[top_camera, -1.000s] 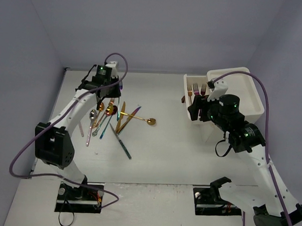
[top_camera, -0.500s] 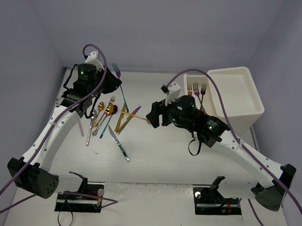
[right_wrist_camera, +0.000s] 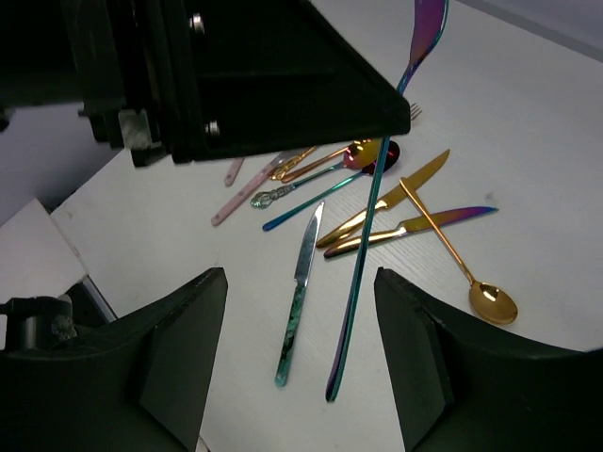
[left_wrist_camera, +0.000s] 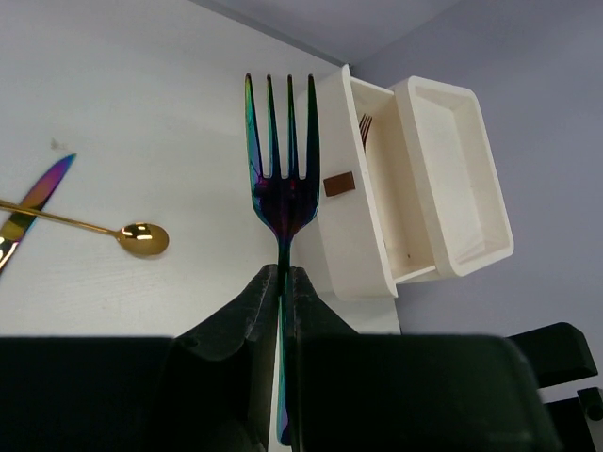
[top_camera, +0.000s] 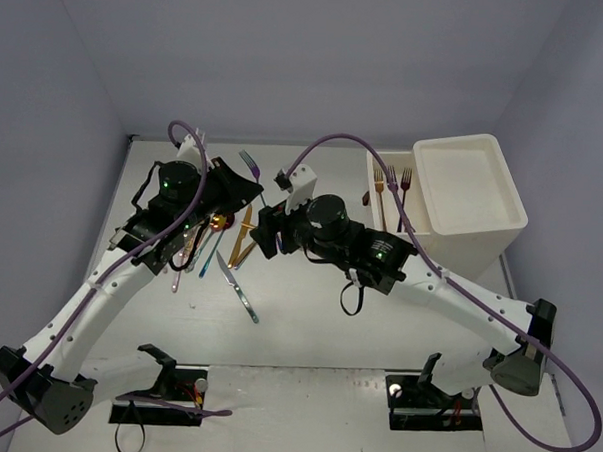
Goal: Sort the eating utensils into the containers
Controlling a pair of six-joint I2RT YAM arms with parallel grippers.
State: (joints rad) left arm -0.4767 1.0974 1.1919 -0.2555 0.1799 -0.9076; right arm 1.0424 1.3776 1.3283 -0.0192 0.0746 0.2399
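- The left gripper [left_wrist_camera: 283, 275] has its jaws shut tight on a shiny blue-green fork [left_wrist_camera: 281, 198].
- The jaws pinch the fork just below its prongs. The fork is up in the air above the desk [top_camera: 318, 317], and its prongs point toward the back of the desk.
- The right gripper [right_wrist_camera: 300, 292] has its jaws wide apart, with the fork's handle between them. It hangs over the desk, close to the left gripper.
- Under the right gripper lies a pile of spoons and knives [right_wrist_camera: 377, 202]. There is a gold spoon [right_wrist_camera: 493, 302], a silver knife [right_wrist_camera: 303, 259] and two gold knives that cross each other.
- The open drawer sticks out from a white box [top_camera: 476, 232] at the far right of the desk. It has a small brown handle [left_wrist_camera: 338, 184].
- Three forks [top_camera: 391, 185] lie side by side in the drawer.
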